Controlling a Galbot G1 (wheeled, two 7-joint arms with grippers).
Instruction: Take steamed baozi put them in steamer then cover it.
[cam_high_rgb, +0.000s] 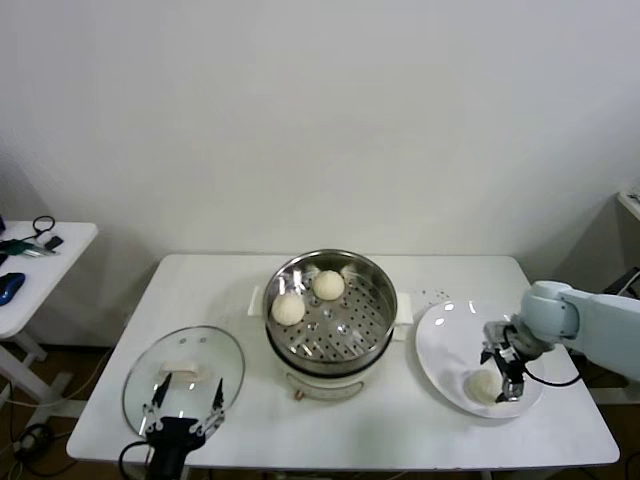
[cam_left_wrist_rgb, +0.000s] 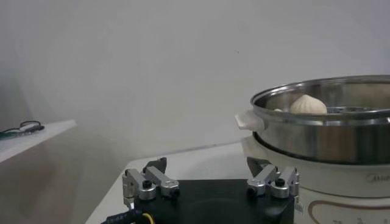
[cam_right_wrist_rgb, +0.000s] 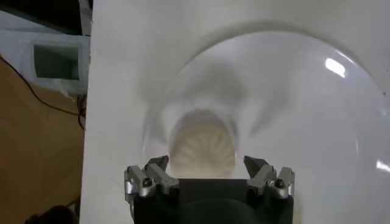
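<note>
Pleated dome-shaped baozi (cam_right_wrist_rgb: 203, 145) on glossy white plate (cam_right_wrist_rgb: 304, 109), right hand (cam_right_wrist_rgb: 207, 176) spread above.

steamer (cam_left_wrist_rgb: 323, 131) cut off at edge; plate bun (cam_right_wrist_rgb: 202, 146) partly behind right claw (cam_right_wrist_rgb: 208, 168).

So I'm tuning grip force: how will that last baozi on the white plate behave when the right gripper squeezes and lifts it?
The baozi looks like soft, pleated dough, so it will probably dent under a firm squeeze. Its domed shape may let it slide or roll on the glossy plate if nudged off-centre. It seems light for its size; the open right gripper straddling it likely needs only gentle closing.
</note>
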